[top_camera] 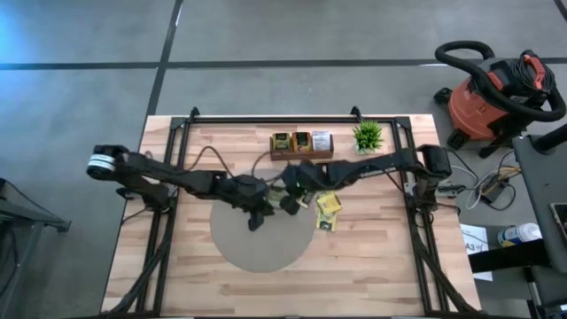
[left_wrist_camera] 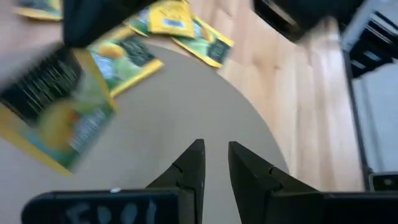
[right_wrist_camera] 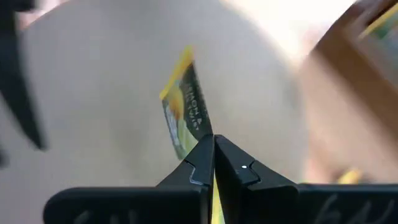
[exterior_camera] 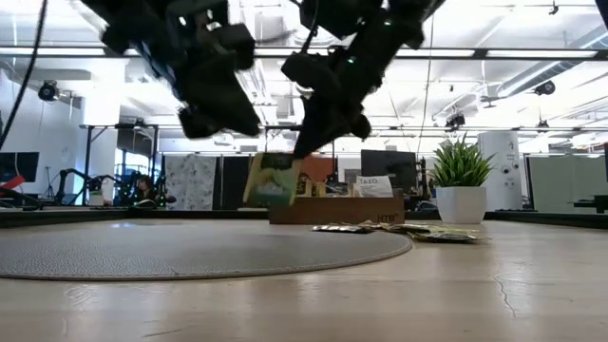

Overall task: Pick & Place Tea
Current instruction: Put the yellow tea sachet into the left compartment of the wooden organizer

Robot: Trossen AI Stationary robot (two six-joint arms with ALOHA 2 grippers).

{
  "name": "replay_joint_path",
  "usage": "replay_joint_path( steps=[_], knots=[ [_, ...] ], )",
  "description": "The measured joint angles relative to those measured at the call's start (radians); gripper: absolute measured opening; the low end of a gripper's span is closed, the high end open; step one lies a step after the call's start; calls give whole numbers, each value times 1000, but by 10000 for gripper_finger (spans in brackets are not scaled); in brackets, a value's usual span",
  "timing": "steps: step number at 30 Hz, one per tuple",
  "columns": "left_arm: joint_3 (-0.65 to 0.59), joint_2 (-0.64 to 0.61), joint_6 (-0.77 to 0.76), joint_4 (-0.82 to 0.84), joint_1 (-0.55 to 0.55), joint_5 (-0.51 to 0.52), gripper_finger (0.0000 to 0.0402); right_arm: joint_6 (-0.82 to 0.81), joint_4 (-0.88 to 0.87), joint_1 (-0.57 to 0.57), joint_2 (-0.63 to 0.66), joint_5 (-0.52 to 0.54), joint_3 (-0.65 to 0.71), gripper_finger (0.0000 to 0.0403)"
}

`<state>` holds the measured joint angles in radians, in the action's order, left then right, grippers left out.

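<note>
**Right hand holds a tea bag up over the mat**

The right hand [right_wrist_camera: 213, 144] is pinched tight on one yellow tea sachet [right_wrist_camera: 185, 112]. The sachet hangs from the fingertips, standing on its edge, up in the air over the far part of the round grey mat [top_camera: 266, 239]. In the low view the held sachet [exterior_camera: 273, 180] does not touch the mat at all.

The wooden tray [top_camera: 301, 146] sits by the far edge of the tabletop [top_camera: 381, 266], just beside the small green plant [top_camera: 368, 135]. From the right hand [top_camera: 291, 200], the tray lies farther toward that far edge and near by. The right hand is the closer one to the tray, so it looks best placed to carry the sachet there. The sachet hangs upright, which should help it slip down into a slot.

The tray has three slots. Each slot already shows some tea in it: one looks yellow-green, the middle one orange and the one nearest the plant looks white.

A small pile of loose sachets [top_camera: 328, 211] lies flat on the tabletop, just off the mat's right side.

The left hand [left_wrist_camera: 214, 163] hangs over the mat close to the right hand. Its fingers are a little apart and hold nothing.
</note>
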<state>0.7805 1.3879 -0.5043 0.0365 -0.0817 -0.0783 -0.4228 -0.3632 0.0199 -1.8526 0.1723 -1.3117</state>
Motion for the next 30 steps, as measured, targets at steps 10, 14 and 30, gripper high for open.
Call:
replay_joint_path(
  steps=[10, 14, 30],
  knots=[
    [-11, -211, -22, 88, -78, 260, 67, 319, -83, 235, 0, 13, -140, 8],
    [-32, -252, -31, 89, -91, 311, 67, 410, -86, 314, 0, -10, -154, 8],
    [-84, -265, -28, 92, -90, 366, 67, 538, -73, 385, -165, -98, -223, 8]
  ],
)
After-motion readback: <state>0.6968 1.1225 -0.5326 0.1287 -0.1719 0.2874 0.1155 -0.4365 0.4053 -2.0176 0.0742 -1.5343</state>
